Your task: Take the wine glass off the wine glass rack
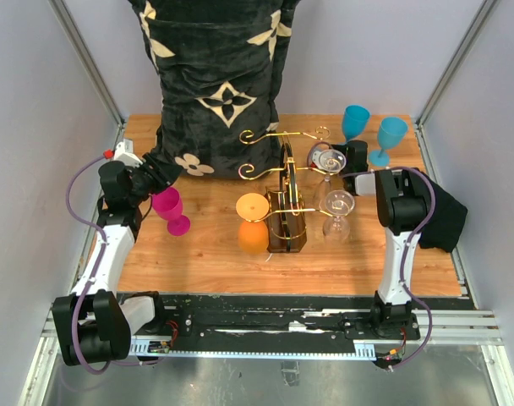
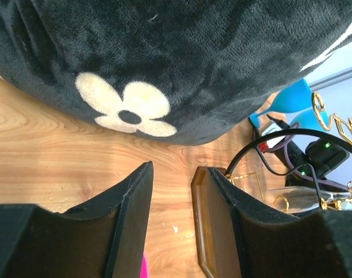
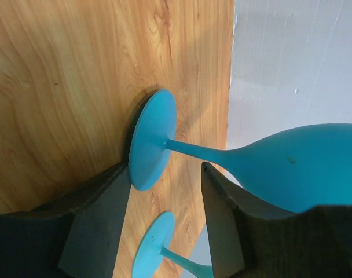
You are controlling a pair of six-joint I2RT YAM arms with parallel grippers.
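Top external view: the blue glass [image 1: 354, 123] stood off the rack [image 1: 287, 207], at the far right of the counter [image 1: 198, 262].
Right wrist view showed the right fingers [image 3: 95, 220] spread apart, one low at the edge of that glass's foot and one above it, gripping nothing. Its foot sat flat on the wood, with a second blue glass [image 1: 390, 135] just beside it. The rack stood mid-counter, with two clear glasses [image 1: 336, 207] hanging on its right side and an orange glass [image 1: 253, 222] on its left. The left fingers [image 2: 127, 226] were parted near a pink glass [image 1: 168, 207], beside a black flowered cushion [image 1: 215, 76]. A sliver of pink showed deep between them, so I could not tell whether they gripped it.
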